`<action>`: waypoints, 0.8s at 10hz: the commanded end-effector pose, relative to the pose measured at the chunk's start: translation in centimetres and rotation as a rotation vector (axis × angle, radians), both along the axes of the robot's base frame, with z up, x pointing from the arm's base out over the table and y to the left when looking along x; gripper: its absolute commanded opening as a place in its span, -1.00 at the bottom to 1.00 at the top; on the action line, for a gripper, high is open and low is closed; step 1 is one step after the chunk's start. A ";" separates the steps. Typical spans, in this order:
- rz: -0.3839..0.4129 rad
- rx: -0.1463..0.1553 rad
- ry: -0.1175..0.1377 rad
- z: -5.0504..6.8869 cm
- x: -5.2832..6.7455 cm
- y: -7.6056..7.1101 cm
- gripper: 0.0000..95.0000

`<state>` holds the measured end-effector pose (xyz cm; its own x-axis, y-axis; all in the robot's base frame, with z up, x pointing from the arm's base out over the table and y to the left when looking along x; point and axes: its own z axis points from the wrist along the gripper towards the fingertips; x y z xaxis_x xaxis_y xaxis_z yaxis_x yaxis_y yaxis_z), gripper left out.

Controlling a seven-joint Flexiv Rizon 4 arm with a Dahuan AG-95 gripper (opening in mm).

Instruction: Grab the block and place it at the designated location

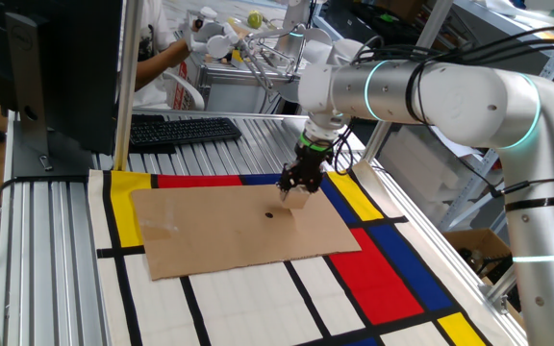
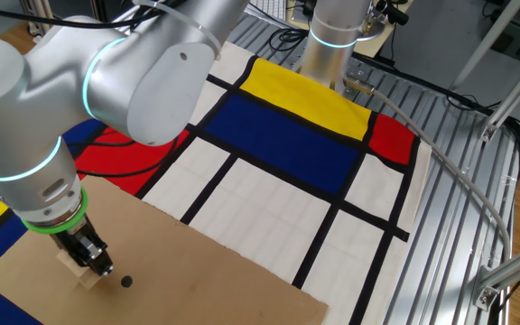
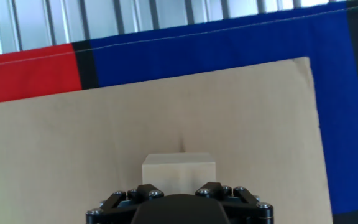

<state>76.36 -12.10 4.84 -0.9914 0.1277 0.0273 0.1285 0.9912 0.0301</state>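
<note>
Carry step here: gripper [image 1: 296, 192] has its fingers clamped on the block [image 1: 298, 199], low over the cardboard sheet [image 1: 210, 231], just beside the dark dot [image 1: 269, 214]. Next it probably needs a small sideways nudge before lowering

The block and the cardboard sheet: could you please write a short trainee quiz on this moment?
1. True or false: the gripper is shut on the block.
2. The dark dot lies on: A) the red rectangle, B) the cardboard sheet, C) the bare metal table.
3. Fill in: in both fixed views the block is ____ the dot, not covering it.

Key: 1 true; 2 B; 3 beside.
</note>
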 end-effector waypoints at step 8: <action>-0.035 0.012 -0.006 -0.4 -1.3 2.0 -1.00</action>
